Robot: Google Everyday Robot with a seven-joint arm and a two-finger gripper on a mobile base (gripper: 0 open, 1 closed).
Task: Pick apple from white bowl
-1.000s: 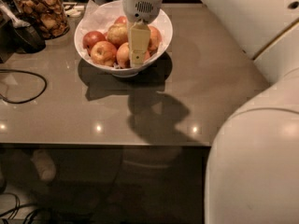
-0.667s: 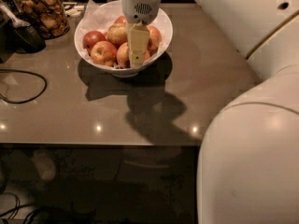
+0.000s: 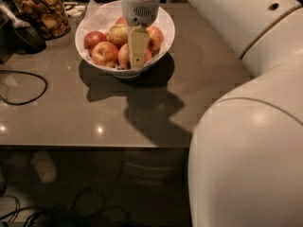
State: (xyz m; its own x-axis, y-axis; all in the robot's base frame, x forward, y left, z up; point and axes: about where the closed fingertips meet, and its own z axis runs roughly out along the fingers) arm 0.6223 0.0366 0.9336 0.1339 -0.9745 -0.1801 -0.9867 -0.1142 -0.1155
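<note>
The white bowl [image 3: 163, 20], lined with white paper, stands at the back of the table and holds several apples. A yellow-orange apple with a reddish blush [image 3: 105, 54] lies at the front left, a deep-red one [image 3: 92, 38] behind it, and a duller yellowish one [image 3: 118, 33] in the middle. My gripper [image 3: 138, 63] hangs straight down over the middle-right of the bowl. It covers part of an apple [image 3: 124, 56] at the front and stands next to another [image 3: 155, 36] on the right. No apple is seen lifted.
A glass jar of brown snacks [image 3: 43, 11] stands at the back left, next to a dark object [image 3: 26, 37]. A black cable [image 3: 28, 91] loops across the table's left side. My white arm [image 3: 246, 126] fills the right. The table's front edge [image 3: 94, 147] runs across the middle.
The gripper stays over the bowl, slightly lower among the apples. The arm's bulk at the right has spread further left in the view.
</note>
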